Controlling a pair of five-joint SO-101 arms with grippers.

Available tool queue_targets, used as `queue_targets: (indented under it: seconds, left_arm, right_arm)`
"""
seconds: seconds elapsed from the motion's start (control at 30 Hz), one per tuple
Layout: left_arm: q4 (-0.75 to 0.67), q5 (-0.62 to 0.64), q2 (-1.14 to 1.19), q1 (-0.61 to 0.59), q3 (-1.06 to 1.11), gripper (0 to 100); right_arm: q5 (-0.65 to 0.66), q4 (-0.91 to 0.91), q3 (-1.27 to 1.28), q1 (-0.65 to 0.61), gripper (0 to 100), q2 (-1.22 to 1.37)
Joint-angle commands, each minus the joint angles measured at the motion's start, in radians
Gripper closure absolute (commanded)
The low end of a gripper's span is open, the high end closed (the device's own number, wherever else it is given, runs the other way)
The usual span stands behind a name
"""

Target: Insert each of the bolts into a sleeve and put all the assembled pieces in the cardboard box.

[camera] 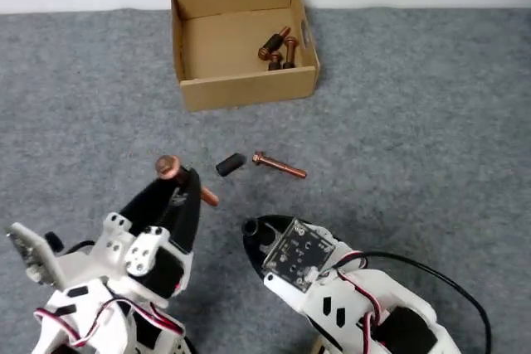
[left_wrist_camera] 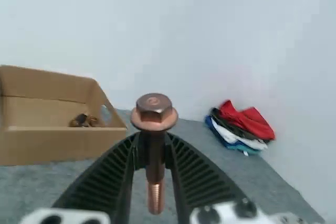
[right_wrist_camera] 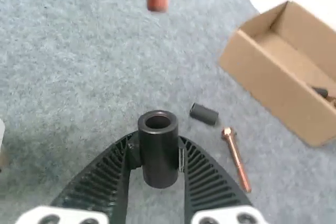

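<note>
My left gripper (camera: 184,178) hides the middle of its bolt (camera: 168,166); upper centre, pieces (camera: 278,47) in the cardboard box (camera: 249,89) overlap, count unclear.

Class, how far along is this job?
Done: assembled pieces lie in the cardboard box. In hand: the left gripper holds a bolt, the right gripper a sleeve, not yet joined. Left: a loose sleeve and loose bolt on the table.

Copper bolt (left_wrist_camera: 153,150), black sleeve (right_wrist_camera: 158,150)
</note>
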Motion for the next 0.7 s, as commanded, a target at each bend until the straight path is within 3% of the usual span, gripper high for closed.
queue_targets:
  seconds: [0.0,0.67]
  left_arm:
    - [-0.017,0.005,-0.002,0.068,-0.019,100]
    - [0.029,0.0,-0.002,0.199,0.11,100]
  right_arm:
    - [0.023,-0.048,-0.009,-0.013,99.1,-0.002]
    - [0.043,-0.05,-0.015,-0.012,99.1,-0.005]
